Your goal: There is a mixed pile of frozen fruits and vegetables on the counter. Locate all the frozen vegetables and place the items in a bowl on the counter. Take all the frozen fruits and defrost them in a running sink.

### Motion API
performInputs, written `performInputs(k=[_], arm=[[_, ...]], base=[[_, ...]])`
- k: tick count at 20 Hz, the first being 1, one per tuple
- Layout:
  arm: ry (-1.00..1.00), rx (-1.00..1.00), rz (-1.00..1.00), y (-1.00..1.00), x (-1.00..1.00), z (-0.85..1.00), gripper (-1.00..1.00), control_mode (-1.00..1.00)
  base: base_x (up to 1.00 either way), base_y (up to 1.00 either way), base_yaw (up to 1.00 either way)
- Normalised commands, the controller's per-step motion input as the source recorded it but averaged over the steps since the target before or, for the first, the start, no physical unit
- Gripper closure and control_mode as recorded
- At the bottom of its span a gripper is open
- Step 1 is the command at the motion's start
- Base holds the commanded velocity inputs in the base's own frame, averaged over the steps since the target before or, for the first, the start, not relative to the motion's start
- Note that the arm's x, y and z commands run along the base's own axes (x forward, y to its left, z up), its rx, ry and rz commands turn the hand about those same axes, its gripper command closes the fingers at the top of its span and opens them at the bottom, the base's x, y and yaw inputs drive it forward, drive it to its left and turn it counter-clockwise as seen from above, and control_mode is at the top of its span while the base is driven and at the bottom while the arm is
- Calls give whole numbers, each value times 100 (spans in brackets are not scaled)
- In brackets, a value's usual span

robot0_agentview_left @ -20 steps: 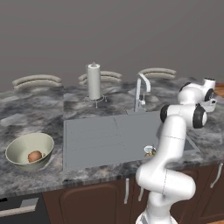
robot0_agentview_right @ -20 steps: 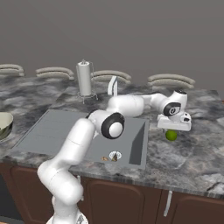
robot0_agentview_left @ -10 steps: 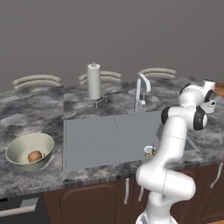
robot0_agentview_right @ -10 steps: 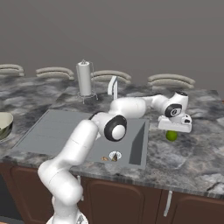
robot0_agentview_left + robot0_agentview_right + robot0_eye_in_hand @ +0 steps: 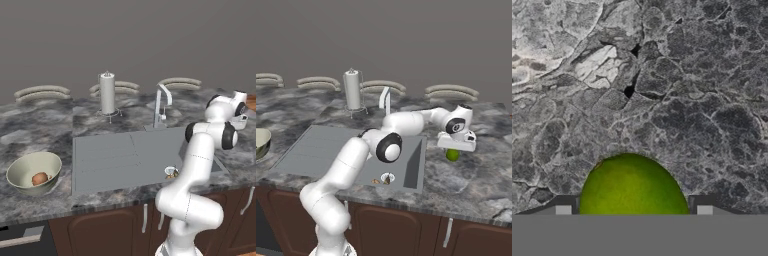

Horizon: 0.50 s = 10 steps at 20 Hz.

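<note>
The hand (image 5: pixel 453 150) sits low over the lime-green ball (image 5: pixel 452 155) on the table (image 5: pixel 476 175), right of the sink (image 5: pixel 326 150); its fingertips (image 5: pixel 562 209) stand on either side of the ball, but whether they press on it cannot be told. The reddish-brown lump (image 5: pixel 39 178) lies in the bowl (image 5: pixel 22 170) near the table's front left edge, and an orange-brown lump (image 5: pixel 172 175) rests by the sink's drain (image 5: pixel 170 170).

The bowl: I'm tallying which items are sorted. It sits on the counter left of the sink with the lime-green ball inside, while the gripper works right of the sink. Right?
Not quite. The bowl holds the reddish-brown lump, as the left base view shows. The lime-green ball lies on the counter right of the sink, under the gripper. The rest is right.
</note>
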Motion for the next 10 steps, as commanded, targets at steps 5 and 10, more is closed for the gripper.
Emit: performInputs(k=[5, 10], arm=[[-3, 4, 0, 2, -16, 7, 100, -100], [-9, 2, 0, 11, -30, 22, 100, -100]], base=[[0, 0, 0], [0, 0, 0]])
